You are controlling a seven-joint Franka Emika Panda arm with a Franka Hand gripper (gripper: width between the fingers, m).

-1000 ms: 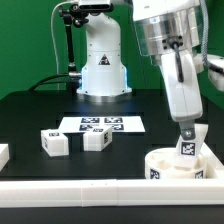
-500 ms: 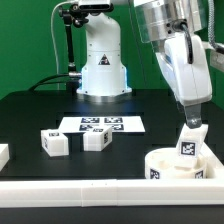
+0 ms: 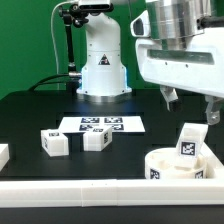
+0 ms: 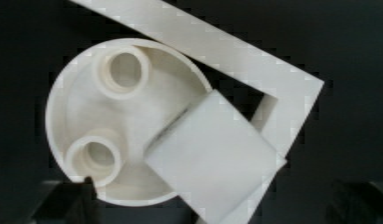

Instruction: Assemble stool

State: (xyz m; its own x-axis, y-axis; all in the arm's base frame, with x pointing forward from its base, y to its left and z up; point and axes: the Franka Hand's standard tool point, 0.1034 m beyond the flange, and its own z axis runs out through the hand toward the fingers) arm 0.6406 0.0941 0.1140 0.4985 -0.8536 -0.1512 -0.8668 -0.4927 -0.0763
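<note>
The round white seat [image 3: 170,163] of the stool lies at the exterior view's right, close to the front rail. One blocky leg [image 3: 187,142] leans on it, tag facing the camera. Two more legs [image 3: 54,143] [image 3: 95,140] lie loose on the black table at the exterior view's left. My gripper [image 3: 192,105] hangs above the seat and the leaning leg, open, touching nothing. In the wrist view the seat [image 4: 90,110] shows two round sockets, with the leg [image 4: 214,150] on it. The gripper [image 4: 206,215] holds nothing between its dark fingertips [image 4: 72,195].
The marker board [image 3: 100,125] lies flat behind the two loose legs. A long white rail [image 3: 90,190] runs along the front edge, and it also shows in the wrist view [image 4: 241,50]. The robot's base [image 3: 100,65] stands at the back. A white block [image 3: 3,155] sits at the far left edge.
The gripper has let go of the leg on the seat and risen just above it. The leg stays leaning on the seat.
</note>
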